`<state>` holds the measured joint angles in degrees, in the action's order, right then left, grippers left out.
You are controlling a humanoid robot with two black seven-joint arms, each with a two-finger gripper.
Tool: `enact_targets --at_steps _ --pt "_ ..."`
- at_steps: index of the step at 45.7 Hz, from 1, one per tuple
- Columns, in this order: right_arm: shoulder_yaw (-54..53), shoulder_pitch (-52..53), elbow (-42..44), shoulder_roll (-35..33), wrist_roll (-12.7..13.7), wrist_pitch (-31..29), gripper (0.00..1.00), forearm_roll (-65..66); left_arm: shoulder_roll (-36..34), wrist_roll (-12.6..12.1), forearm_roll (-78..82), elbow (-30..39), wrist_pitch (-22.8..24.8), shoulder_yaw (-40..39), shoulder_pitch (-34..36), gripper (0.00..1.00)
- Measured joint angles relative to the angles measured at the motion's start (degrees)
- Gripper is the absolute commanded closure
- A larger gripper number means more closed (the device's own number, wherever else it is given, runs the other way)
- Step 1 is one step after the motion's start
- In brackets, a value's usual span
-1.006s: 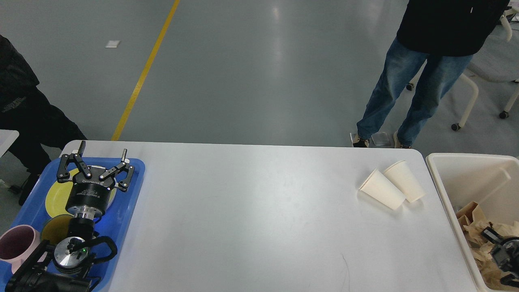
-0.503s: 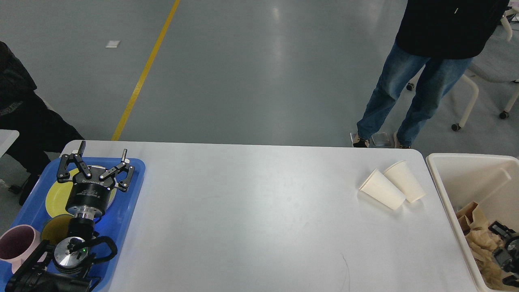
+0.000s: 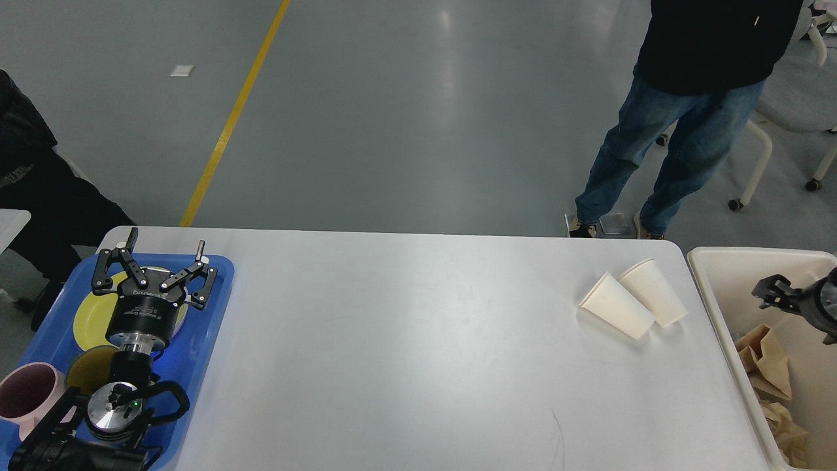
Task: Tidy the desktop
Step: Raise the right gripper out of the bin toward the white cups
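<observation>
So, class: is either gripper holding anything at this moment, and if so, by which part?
The left gripper is open above the blue tray and holds nothing. The right gripper, over the cream bin, is open and holds nothing either.

white desktop point(image 3: 405, 353), rounded corners, glossy, mostly bare.

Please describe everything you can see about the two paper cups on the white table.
The two paper cups are plain white and look like thin paper. Both lie on their sides, side by side and touching, open mouths toward the far left. They rest on the desktop near its far right corner, beside the cream bin. No gripper touches them.
</observation>
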<state>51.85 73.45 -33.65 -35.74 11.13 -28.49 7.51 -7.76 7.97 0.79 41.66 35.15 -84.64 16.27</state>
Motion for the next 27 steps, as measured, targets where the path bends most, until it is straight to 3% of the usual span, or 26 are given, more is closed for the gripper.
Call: enact_targets --at_steps 7,14,19,27 --pt "6.65 18.44 -15.36 -0.07 5.51 -7.49 0.00 1.47 0.02 0.00 0.00 0.00 0.00 0.00 0.00 0.04" --pt "8.28 31.42 -22.70 2.69 9.68 -17.10 0.00 1.30 -0.04 0.00 0.01 0.00 0.00 0.00 0.00 0.04" --pt "8.34 38.62 -27.65 3.57 10.67 -21.52 0.00 1.04 -0.05 0.01 0.01 0.00 0.00 0.00 0.00 0.04" --pt "10.09 51.84 -39.60 5.96 10.90 -22.50 0.00 -1.06 -0.07 0.05 0.00 0.00 0.01 0.00 0.00 0.04"
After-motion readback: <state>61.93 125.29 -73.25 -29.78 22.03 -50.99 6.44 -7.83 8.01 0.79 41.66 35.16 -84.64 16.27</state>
